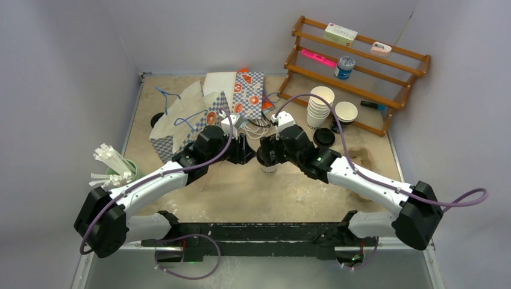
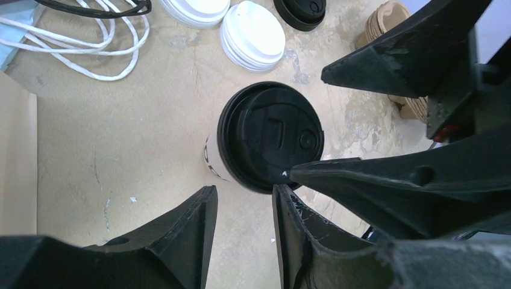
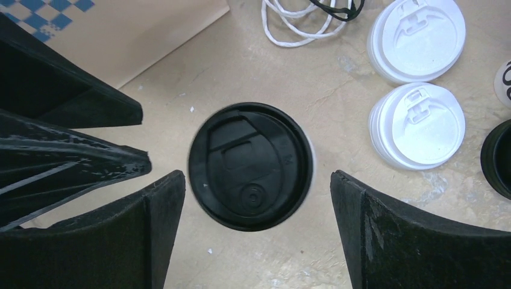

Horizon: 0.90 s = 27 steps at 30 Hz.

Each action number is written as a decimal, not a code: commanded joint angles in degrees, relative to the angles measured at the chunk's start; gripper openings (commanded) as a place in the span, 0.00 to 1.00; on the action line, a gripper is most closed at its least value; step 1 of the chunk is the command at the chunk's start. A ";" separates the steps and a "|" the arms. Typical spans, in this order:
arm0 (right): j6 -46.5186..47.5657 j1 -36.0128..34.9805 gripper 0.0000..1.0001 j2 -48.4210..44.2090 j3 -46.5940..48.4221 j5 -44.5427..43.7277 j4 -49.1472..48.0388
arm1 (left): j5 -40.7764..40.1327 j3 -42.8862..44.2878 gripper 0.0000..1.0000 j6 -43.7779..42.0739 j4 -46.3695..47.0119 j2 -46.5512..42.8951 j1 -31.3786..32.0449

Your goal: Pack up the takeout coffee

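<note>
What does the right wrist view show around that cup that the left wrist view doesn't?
Only the right wrist: the right gripper open, with a gap on each side between its fingers and the pale paper cup with the round black plastic lid; the blue checked print on the tan paper bag. Only the left wrist: that cup's pale side wall, and brown cardboard pieces. Both: the black lid, two stacks of white round plastic lids, and looped white cord.

Cup (image 3: 250, 165) on table (image 3: 271, 72), within right end effector (image 3: 257, 180), left end effector (image 2: 244, 195) beside
</note>
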<state>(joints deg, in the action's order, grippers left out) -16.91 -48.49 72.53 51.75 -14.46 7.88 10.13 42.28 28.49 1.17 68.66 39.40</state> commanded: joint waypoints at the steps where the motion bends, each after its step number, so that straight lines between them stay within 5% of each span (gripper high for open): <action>1: -1.79 -0.30 0.90 -1.62 2.71 -1.09 2.42 | 1.29 -0.18 0.41 0.59 3.21 0.58 -0.19; 9: -1.01 -0.28 0.80 -0.23 4.44 -0.46 4.23 | 0.97 -0.18 0.37 1.04 3.66 1.68 -0.20; 18: -3.91 -0.23 0.53 0.96 8.19 -2.12 10.23 | 2.69 1.10 0.32 1.71 6.38 5.08 -0.20; 27: -6.32 1.92 0.36 3.11 11.92 -4.59 14.64 | 3.22 1.75 0.29 1.96 6.93 6.72 -0.20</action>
<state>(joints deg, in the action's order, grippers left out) -21.41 -48.07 75.33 60.66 -17.15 19.40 12.25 42.30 29.52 5.19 74.98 39.40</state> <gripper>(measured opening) 0.391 0.291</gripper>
